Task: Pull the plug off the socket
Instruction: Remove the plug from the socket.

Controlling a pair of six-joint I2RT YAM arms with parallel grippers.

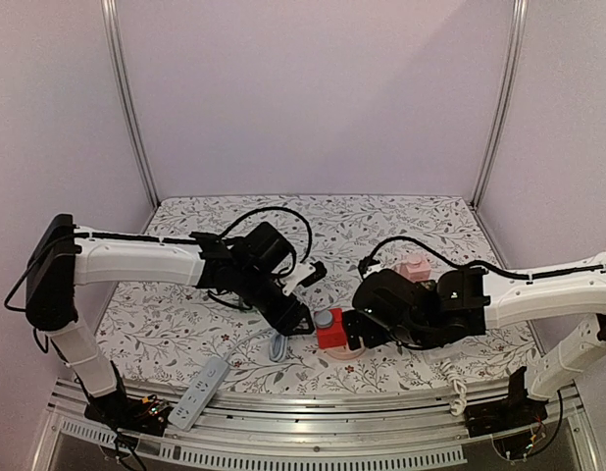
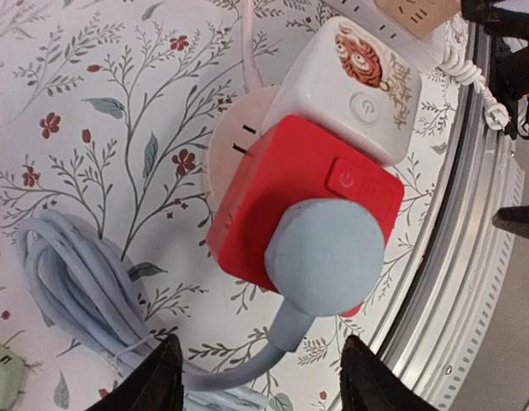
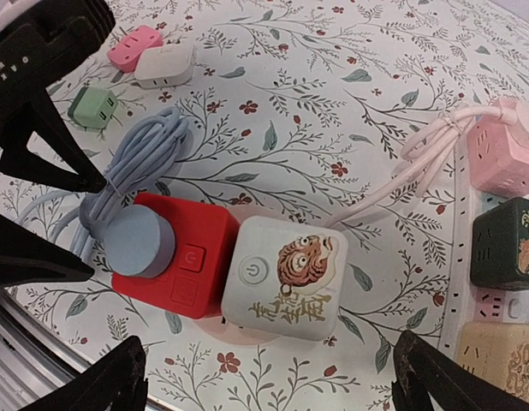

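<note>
Top view: plug (image 1: 325, 319), round and grey-blue, sits on the red socket cube (image 1: 331, 339) at front-centre of the floral table (image 1: 430, 216). Left gripper (image 1: 301, 322) is just left of it, right gripper (image 1: 360, 332) just right; can't read either jaw gap from here. White power strip (image 1: 199, 392) lies at the front-left edge, well apart. Left wrist: the plug is a smooth disc seated flush on the red cube's face, beside a power button (image 2: 350, 175). Its thick cable (image 2: 273, 342), same colour, leaves the rim and passes between the fingertips (image 2: 157, 381), with a tied coil (image 2: 63, 274) to the left. Left jaws stand partly apart, straddling the cable, gripping nothing. A white cube (image 2: 354, 86) with a tiger print butts against the red one; both sit on a pale pink round base (image 2: 226, 154). Right wrist: the plug is at the left end of the red cube, with the coil behind it. Right fingers are spread wide at the bottom corners, holding nothing, both cubes in the span between them. The left gripper's black fingers are close to the plug at frame left. A pink cube (image 3: 504, 154) with a pink cord sits at the right edge, apart.
</note>
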